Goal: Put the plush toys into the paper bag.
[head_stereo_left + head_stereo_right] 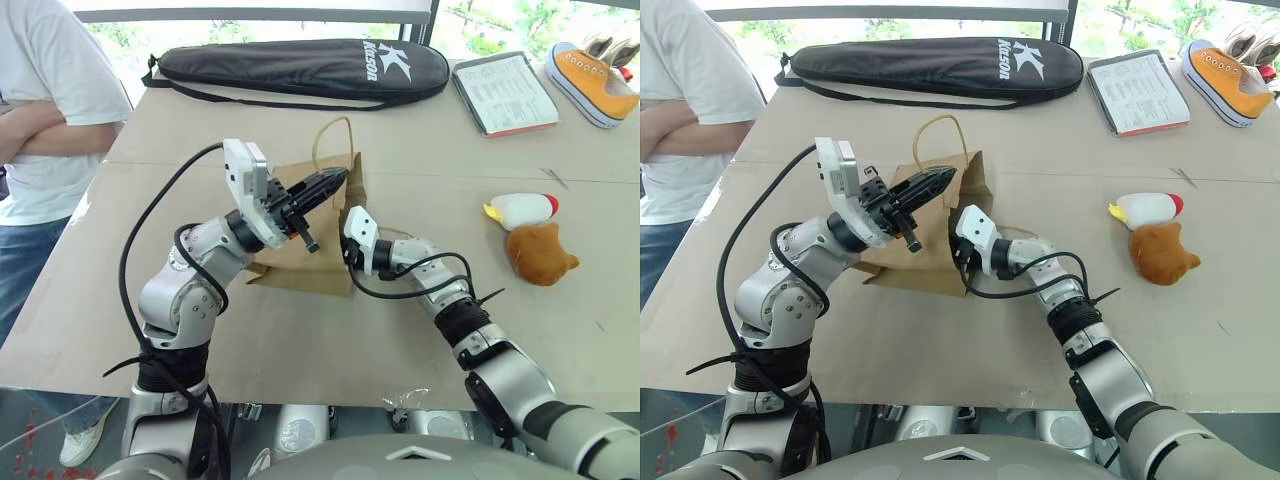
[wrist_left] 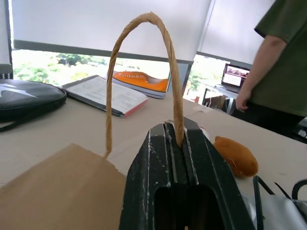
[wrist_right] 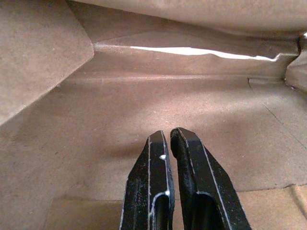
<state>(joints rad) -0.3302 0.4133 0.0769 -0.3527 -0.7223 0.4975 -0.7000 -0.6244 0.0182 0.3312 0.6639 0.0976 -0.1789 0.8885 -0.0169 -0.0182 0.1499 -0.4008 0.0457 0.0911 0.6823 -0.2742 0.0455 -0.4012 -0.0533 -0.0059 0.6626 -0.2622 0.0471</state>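
Left gripper [image 1: 322, 187] clamps a handle [image 2: 144, 72] of the paper bag [image 1: 300, 262]; right gripper [image 3: 175, 143], fingers together, reaches inside; both plush toys [image 1: 530, 235] lie outside at 3 o'clock.

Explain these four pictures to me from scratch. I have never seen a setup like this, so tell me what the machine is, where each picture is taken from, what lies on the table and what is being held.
This is a humanoid robot with two arms, each ending in two black fingers. Two pictures come from cameras on its head, looking down over the arms. The other two come from cameras on each wrist, looking along the fingers.

The left gripper is shut on a cord handle of the brown paper bag, lifting it. The right gripper is shut, empty, and pushed inside the bag's mouth.

On the table to the right lie two plush toys not yet bagged: a white bird and an orange-brown one. Farther back lie a black racket case, a booklet and an orange sneaker. A person stands at the left.
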